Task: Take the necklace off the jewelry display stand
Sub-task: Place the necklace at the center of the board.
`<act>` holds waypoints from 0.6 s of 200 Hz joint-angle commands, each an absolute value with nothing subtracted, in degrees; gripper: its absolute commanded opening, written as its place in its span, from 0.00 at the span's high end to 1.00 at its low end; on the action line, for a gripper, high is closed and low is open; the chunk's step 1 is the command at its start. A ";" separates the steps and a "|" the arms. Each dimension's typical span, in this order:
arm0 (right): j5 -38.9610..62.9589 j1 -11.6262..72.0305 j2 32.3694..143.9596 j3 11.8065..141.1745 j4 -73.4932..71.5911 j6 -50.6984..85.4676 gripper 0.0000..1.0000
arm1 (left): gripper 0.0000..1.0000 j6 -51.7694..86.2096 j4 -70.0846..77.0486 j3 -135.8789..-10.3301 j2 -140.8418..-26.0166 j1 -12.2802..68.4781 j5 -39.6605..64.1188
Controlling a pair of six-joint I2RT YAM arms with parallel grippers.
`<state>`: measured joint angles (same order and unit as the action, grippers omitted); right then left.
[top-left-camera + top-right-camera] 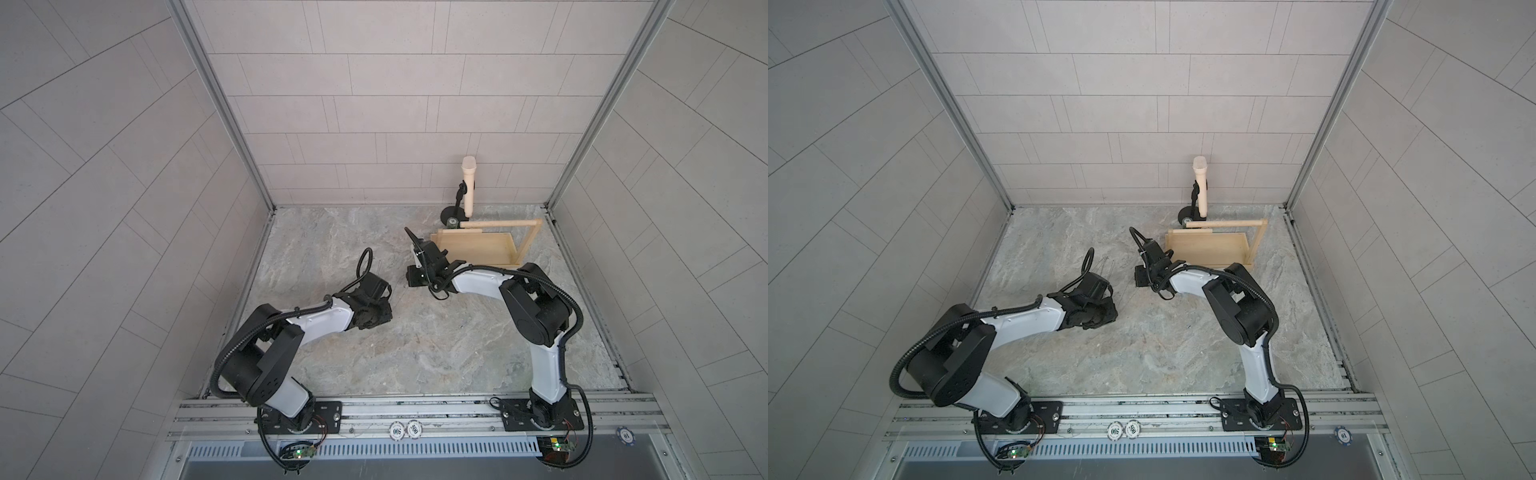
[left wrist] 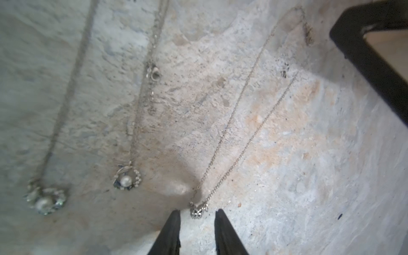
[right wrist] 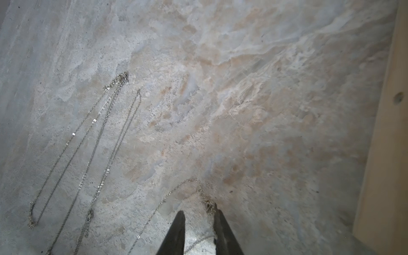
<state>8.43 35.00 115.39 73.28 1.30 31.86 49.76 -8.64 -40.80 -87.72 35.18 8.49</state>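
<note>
The jewelry display stand [image 1: 478, 249] is a pale wooden rack at the back right, and its dowel bar [image 1: 494, 225] shows nothing hanging on it. A thin silver necklace [image 2: 247, 123] lies stretched flat on the stone table. Its small sparkling pendant [image 2: 198, 210] lies between the tips of my left gripper [image 2: 198, 213], which is open and not touching it. The necklace's clasp end [image 3: 209, 205] lies against one fingertip [image 3: 217, 215] of my right gripper [image 3: 198, 214], which is also open, and the chain runs across the gap between its fingers. Both grippers point down at the table left of the stand.
Two pearl-pendant necklaces [image 2: 127, 181] [image 2: 45, 202] lie on the table beside the thin one. Their chains [image 3: 72, 141] also show in the right wrist view. The stand's wooden base edge [image 3: 386, 154] is close to my right gripper. A black-based stand with a cream microphone [image 1: 468, 187] is behind the rack.
</note>
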 commanded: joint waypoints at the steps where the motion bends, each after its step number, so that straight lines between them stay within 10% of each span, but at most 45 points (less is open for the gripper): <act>1: 5.97 35.87 113.64 74.87 4.82 30.11 0.69 | 0.62 49.04 -10.55 -41.17 -86.21 35.42 7.18; 120: 3.56 36.56 112.55 74.97 8.66 29.10 0.28 | 0.38 50.33 6.32 -38.03 -82.87 35.32 15.05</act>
<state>4.86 36.12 113.89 74.65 7.11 29.28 48.51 -4.21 -39.92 -81.76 35.18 10.92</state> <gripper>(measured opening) 0.713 0.602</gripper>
